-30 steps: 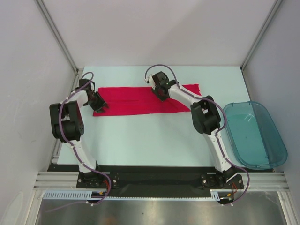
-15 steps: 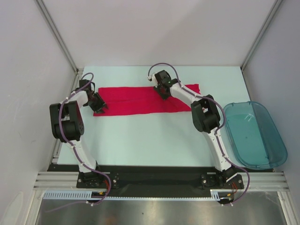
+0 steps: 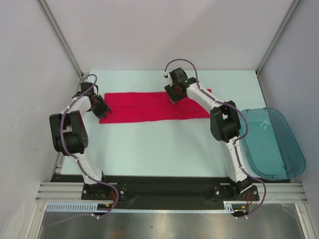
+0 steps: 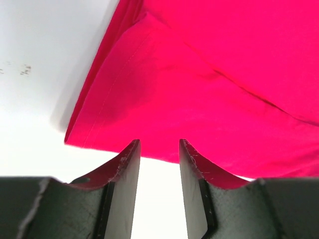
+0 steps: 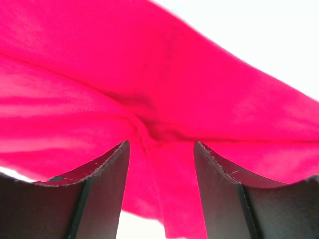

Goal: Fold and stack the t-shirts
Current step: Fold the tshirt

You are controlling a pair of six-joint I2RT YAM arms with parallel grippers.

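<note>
One red t-shirt (image 3: 144, 107) lies as a long flat strip across the far half of the table. My left gripper (image 3: 102, 110) is at the strip's left end. In the left wrist view its jaws (image 4: 159, 144) stand apart over bare white table, and the shirt's hemmed corner (image 4: 209, 74) lies just past the fingertips. My right gripper (image 3: 173, 97) is low over the strip's far edge, right of centre. Its jaws (image 5: 161, 144) are wide apart, and a raised crease of the red cloth (image 5: 149, 74) runs loose between them, touching neither finger.
A translucent teal plastic bin (image 3: 271, 142) sits at the table's right edge beside the right arm. The pale table top (image 3: 159, 144) stretches between the shirt and the arm bases. Grey walls close in on the left, back and right.
My right gripper has shifted right and toward the far edge along the shirt, and its jaws have spread open. The left gripper edged slightly left at the shirt's end.
</note>
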